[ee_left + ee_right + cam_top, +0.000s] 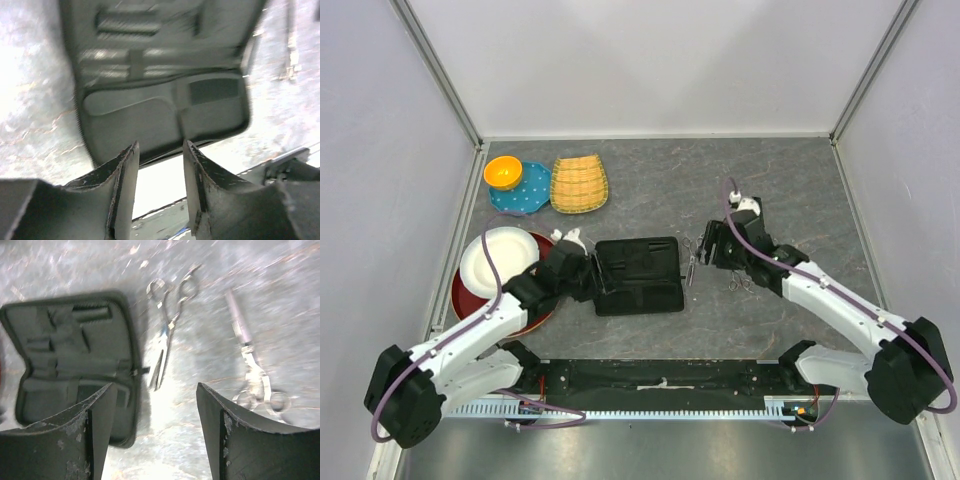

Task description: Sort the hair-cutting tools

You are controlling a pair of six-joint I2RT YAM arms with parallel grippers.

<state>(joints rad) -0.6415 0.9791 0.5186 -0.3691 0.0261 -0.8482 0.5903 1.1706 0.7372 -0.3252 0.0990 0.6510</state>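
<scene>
Silver scissors (691, 262) lie on the counter (800, 190), just beside the right edge of the open black case (638, 275). The left claw (160, 145) hangs at the case's left edge, jaws partly parted and empty. The right claw (156, 390), wide and empty, hovers just right of those scissors, which lie ahead between its fingers. A second pair (252, 365) lies beyond one finger.
</scene>
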